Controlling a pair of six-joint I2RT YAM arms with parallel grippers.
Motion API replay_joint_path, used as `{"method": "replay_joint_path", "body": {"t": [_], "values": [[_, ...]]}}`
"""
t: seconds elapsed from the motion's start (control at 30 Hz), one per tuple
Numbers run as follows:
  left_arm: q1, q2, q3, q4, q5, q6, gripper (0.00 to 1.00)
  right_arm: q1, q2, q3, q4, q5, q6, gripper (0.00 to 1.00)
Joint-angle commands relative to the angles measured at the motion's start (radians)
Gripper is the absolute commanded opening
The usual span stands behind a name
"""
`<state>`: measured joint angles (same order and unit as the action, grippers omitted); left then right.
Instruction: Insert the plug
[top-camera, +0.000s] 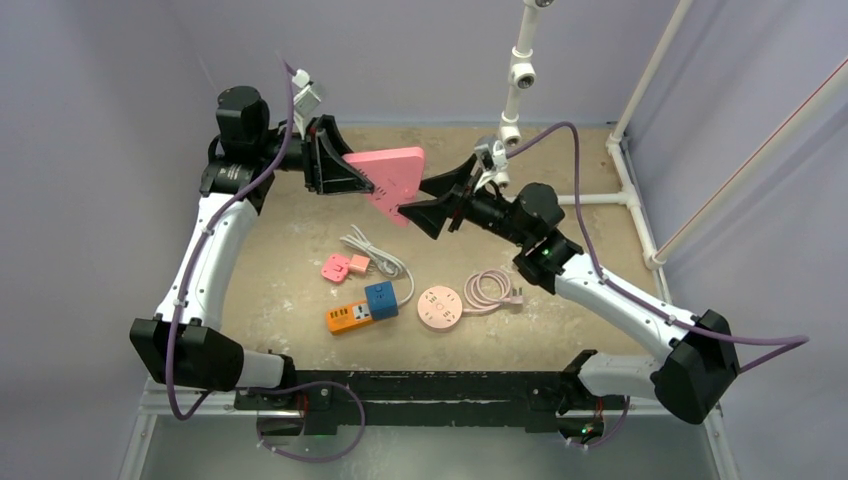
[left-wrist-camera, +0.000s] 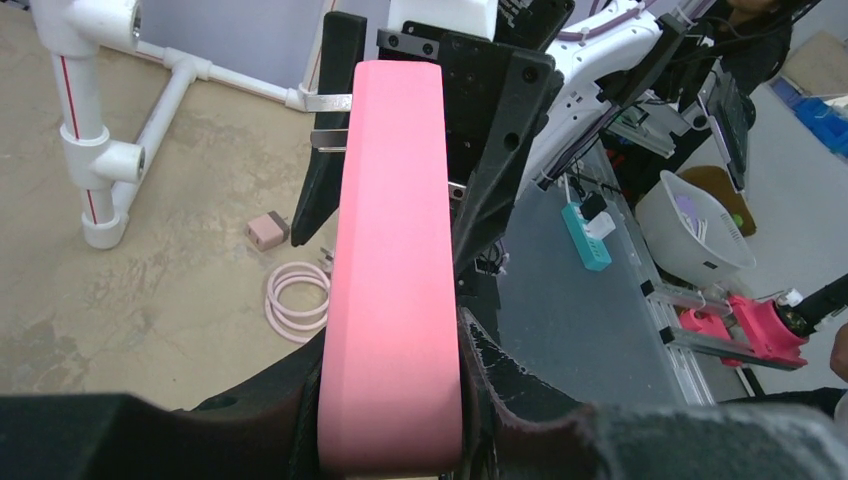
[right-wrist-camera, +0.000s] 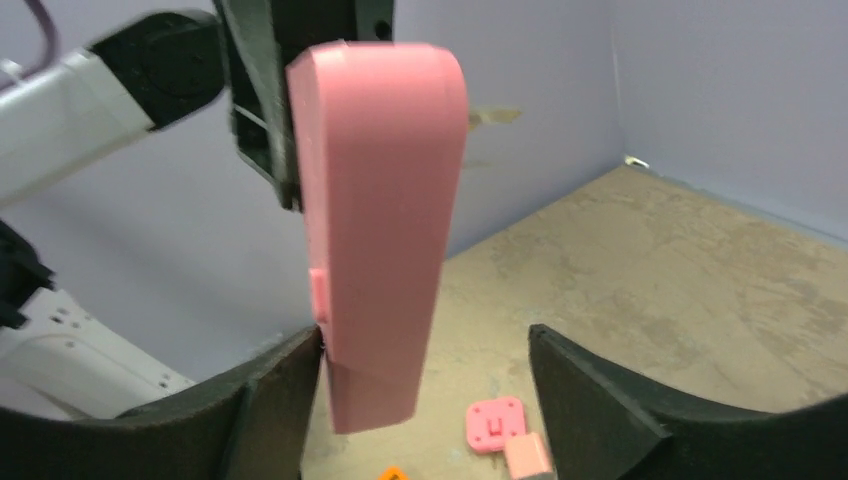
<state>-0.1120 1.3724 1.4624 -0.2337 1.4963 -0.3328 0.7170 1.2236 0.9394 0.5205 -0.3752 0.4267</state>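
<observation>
Above the table (top-camera: 290, 230), the pink block (top-camera: 392, 178) hung in the air between both arms. The left gripper (top-camera: 352, 172) was clamped on one end. The right gripper (top-camera: 415, 198) straddled the opposite corner with its jaws apart, one finger nearly touching and the other well clear. For a clean grasp, I'd say the right should centre on the block before squeezing. The small pink plug (top-camera: 336, 267) lay on the table, untouched, beside the white cable (top-camera: 385, 258).

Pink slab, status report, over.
Left gripper shut on pink slab, held aloft. Right gripper open, straddling its other end. Pink plug lies on the table, not picked up.
</observation>
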Motion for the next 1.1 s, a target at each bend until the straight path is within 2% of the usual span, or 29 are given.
{"method": "replay_joint_path", "body": {"t": [0.0, 0.07, 0.3, 0.37, 0.43, 0.47, 0.5, 0.53, 0.57, 0.63, 0.7, 0.73, 0.8, 0.83, 0.97, 1.07], "values": [[-0.006, -0.014, 0.042, -0.070, 0.058, 0.126, 0.00, -0.012, -0.012, 0.004, 0.158, -0.133, 0.053, 0.69], [-0.009, -0.008, 0.040, -0.073, 0.056, 0.134, 0.00, -0.011, 0.004, 0.013, 0.201, -0.181, 0.072, 0.58], [-0.020, 0.009, 0.048, -0.077, 0.043, 0.161, 0.00, -0.012, 0.061, 0.012, 0.288, -0.298, 0.125, 0.40], [-0.027, 0.011, 0.048, -0.082, 0.037, 0.173, 0.00, -0.011, 0.066, 0.002, 0.302, -0.308, 0.132, 0.28], [-0.042, 0.010, 0.042, -0.086, 0.029, 0.187, 0.00, -0.013, 0.071, 0.002, 0.300, -0.310, 0.138, 0.01], [-0.051, 0.009, 0.035, -0.086, 0.021, 0.194, 0.00, -0.012, 0.070, 0.006, 0.288, -0.299, 0.138, 0.00], [-0.061, 0.007, 0.026, -0.084, -0.001, 0.200, 0.04, -0.012, 0.066, 0.009, 0.275, -0.289, 0.135, 0.00], [-0.068, 0.001, 0.010, -0.080, -0.031, 0.204, 0.18, -0.014, 0.060, 0.013, 0.255, -0.271, 0.130, 0.00], [-0.071, -0.009, -0.010, -0.076, -0.062, 0.217, 0.38, -0.014, 0.049, 0.020, 0.226, -0.246, 0.118, 0.00], [-0.073, -0.035, -0.067, -0.080, -0.134, 0.289, 0.62, -0.026, 0.024, 0.037, 0.130, -0.163, 0.072, 0.00], [-0.084, -0.045, -0.090, -0.165, -0.222, 0.417, 0.87, -0.053, -0.009, 0.041, 0.038, -0.049, 0.041, 0.00], [-0.104, -0.035, -0.073, -0.273, -0.276, 0.543, 0.93, -0.063, -0.027, 0.046, -0.022, 0.023, 0.025, 0.00], [-0.207, 0.024, -0.017, -0.524, -0.454, 0.826, 0.98, -0.083, -0.052, 0.059, -0.160, 0.216, 0.006, 0.00], [-0.245, 0.044, -0.015, -0.579, -0.542, 0.897, 0.99, -0.091, -0.071, 0.056, -0.198, 0.286, 0.012, 0.00], [-0.312, 0.070, -0.099, -0.518, -0.735, 0.953, 0.99, -0.098, -0.140, 0.036, -0.336, 0.483, 0.064, 0.00], [-0.381, 0.088, -0.145, -0.503, -0.787, 1.028, 0.99, -0.100, -0.182, 0.021, -0.425, 0.610, 0.110, 0.00]]}}
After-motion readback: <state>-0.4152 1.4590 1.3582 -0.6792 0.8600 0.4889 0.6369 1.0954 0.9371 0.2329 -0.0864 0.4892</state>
